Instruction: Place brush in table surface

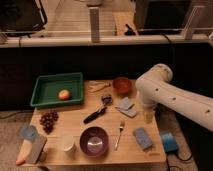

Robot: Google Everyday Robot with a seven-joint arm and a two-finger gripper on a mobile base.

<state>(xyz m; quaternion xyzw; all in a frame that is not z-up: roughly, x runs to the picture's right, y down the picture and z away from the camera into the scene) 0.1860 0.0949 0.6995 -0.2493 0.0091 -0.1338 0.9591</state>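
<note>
**Brush flat on the table, my pincer off at the right edge**

My pincer [148, 117] hangs below my white arm at the right side of the table [73, 126], just right of the grey-blue folded cloth [126, 106]. It stands wide and holds nothing.

The brush [95, 114] lies flat on the bare wood near the middle, well apart from my pincer. Its black handle runs on a slant, with the pale round head at the upper right end, towards the reddish-brown bowl [122, 85]. The purple bowl [94, 141] sits just below the handle's lower end, and the silver fork [120, 134] lies to that bowl's right.

The green tray [56, 76] sits at the back left corner with one orange-coloured fruit [63, 94] in it. A bunch of dark grapes [48, 120] lies in front of the tray, and a blue sponge [143, 138] lies near the front right corner.
</note>
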